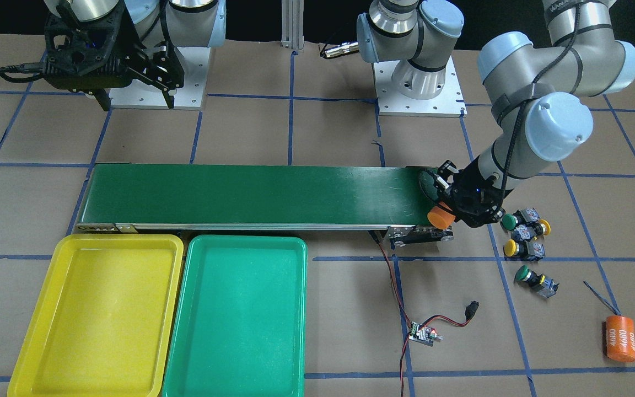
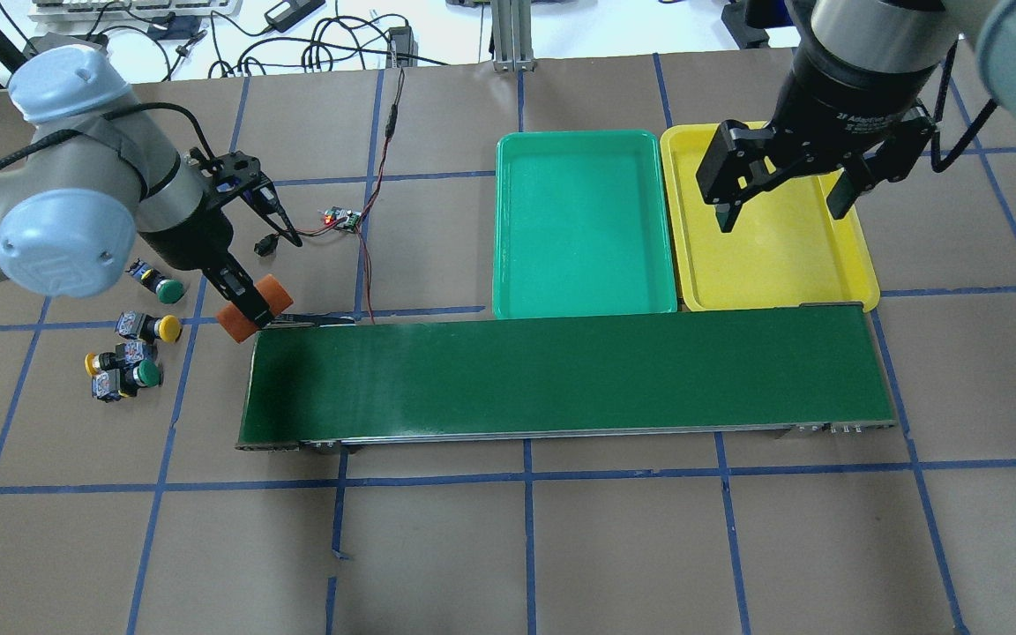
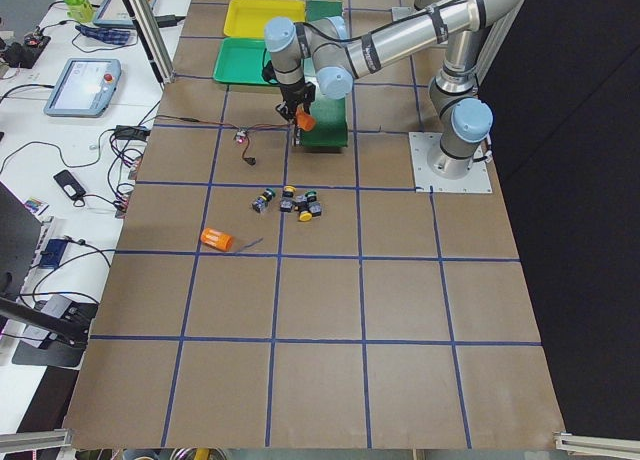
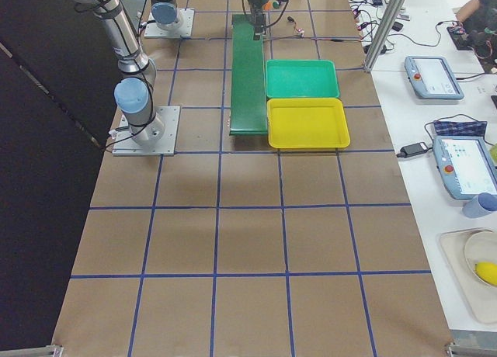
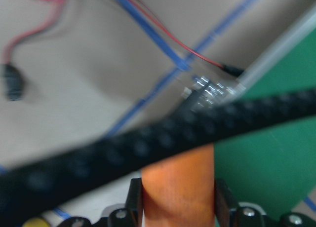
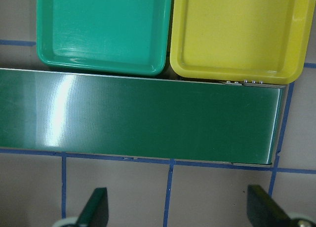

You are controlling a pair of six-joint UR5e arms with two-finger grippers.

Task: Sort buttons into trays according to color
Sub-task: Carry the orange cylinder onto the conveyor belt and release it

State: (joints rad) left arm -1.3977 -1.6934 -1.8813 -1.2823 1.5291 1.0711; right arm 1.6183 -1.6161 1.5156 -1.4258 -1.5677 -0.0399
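Four buttons (image 2: pixel 160 328) clustered; trays (image 2: pixel 585 225) side by side

Bright, even light falls from above; shadows on the table (image 2: pixel 561 547) are soft and faint. A pale sheen streaks the conveyor belt (image 6: pixel 61 106) and the green tray (image 6: pixel 98 34) (clearest in the right wrist view). The left wrist view is badly blurred: a black cable (image 5: pixel 148 148) near the lens and the orange cylinder (image 5: pixel 177 187) are out of focus.

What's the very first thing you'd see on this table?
The yellow tray and the teal-green tray, side by side next to the long dark-green belt, jump out first. Then the left tool, gripping an orange cylinder at the belt's other end, near four little buttons.
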